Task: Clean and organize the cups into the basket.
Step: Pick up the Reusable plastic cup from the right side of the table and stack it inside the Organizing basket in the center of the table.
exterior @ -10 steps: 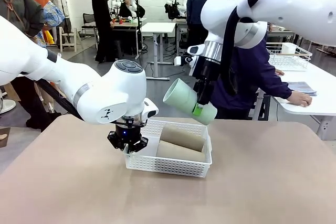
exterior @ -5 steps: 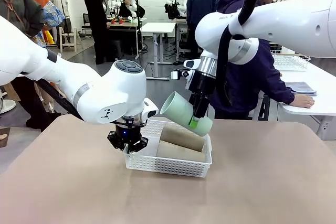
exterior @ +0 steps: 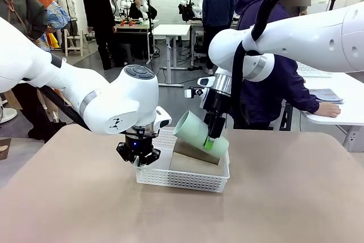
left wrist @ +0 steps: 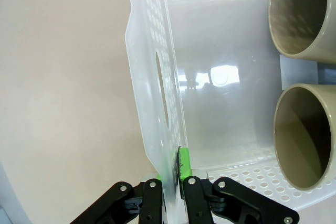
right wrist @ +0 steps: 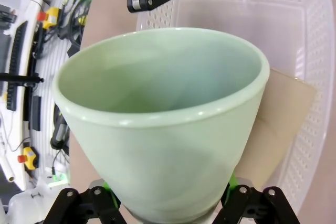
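Front view: right tool (exterior: 210, 140) pinches the mint cup (exterior: 200, 135) tilted, mouth pointing up-left.

Bright, even overhead room light; soft shadows under the basket (exterior: 182, 177) on the desk (exterior: 85, 209). Glare spots on its clear floor; wrist views bulge at edges, sharp throughout

Left pincer (left wrist: 176, 182) clamped on basket (left wrist: 152, 103) wall beside two cups (left wrist: 304, 11).

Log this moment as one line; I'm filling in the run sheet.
left gripper: jaws shut on basket wall | right gripper: holds mint green cup over basket | two tan-brown cups lying inside
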`<action>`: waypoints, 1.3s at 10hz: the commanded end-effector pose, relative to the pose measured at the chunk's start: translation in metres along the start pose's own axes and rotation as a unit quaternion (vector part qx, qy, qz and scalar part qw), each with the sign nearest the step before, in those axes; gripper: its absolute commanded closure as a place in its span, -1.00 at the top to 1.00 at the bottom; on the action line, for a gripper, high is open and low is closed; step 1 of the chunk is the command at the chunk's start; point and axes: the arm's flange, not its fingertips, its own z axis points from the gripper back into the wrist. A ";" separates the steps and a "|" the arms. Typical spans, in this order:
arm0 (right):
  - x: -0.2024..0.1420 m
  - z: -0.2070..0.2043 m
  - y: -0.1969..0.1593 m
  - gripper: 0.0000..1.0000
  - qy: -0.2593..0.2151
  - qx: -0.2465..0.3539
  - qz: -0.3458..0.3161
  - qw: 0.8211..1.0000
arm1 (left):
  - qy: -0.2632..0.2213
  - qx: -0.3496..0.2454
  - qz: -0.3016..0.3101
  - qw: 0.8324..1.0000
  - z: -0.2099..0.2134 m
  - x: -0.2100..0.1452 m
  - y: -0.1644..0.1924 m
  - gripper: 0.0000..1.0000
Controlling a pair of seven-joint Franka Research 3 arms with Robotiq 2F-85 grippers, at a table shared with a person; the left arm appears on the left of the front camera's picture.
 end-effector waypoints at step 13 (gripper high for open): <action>-0.013 -0.020 -0.006 1.00 -0.010 0.016 0.005 1.000 | -0.001 0.005 -0.004 1.000 -0.002 -0.003 -0.001 -1.00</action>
